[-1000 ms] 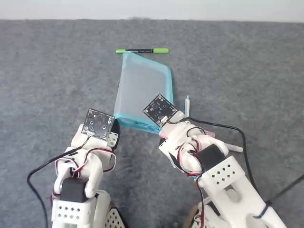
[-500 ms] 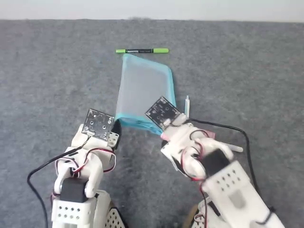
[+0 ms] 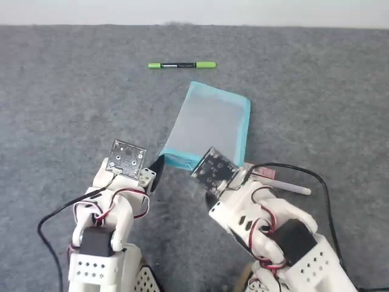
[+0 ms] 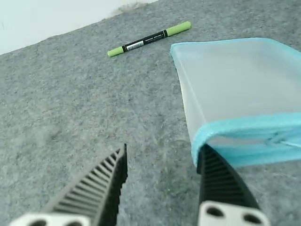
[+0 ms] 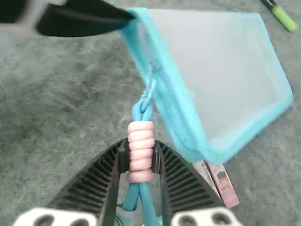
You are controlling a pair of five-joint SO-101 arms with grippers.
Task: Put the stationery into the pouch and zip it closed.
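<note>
- High view: the pouch (image 3: pixel 213 125) lies on the grey mat (image 3: pixel 67 109) between and just beyond the two arms, with its long axis running from near-left to far-right. The green pen (image 3: pixel 182 65) lies crosswise at the far side, well apart from the pouch. A pink eraser (image 3: pixel 265 173) and a white pen (image 3: pixel 290 188) sit just right of the pouch's near end, beside the right arm (image 3: pixel 273 225). All the stationery is outside the pouch.
- Left wrist view: the left gripper (image 4: pixel 163 153) has its jaws spread wide and holds nothing. One finger (image 4: pixel 211 174) stands right at the pouch's near-left corner, and the green pen lies far beyond the jaws.
- Right wrist view: the right gripper (image 5: pixel 140 143) is pinching the pink-beaded zip pull (image 5: pixel 140 160). The pull's blue cord runs straight from the jaws to the pouch's near edge.
- The zip lies along that short near edge, so the pull probably has to travel sideways along it. The left gripper is the one placed to pin the corner. Whether the mouth is open yet cannot be told.
</note>
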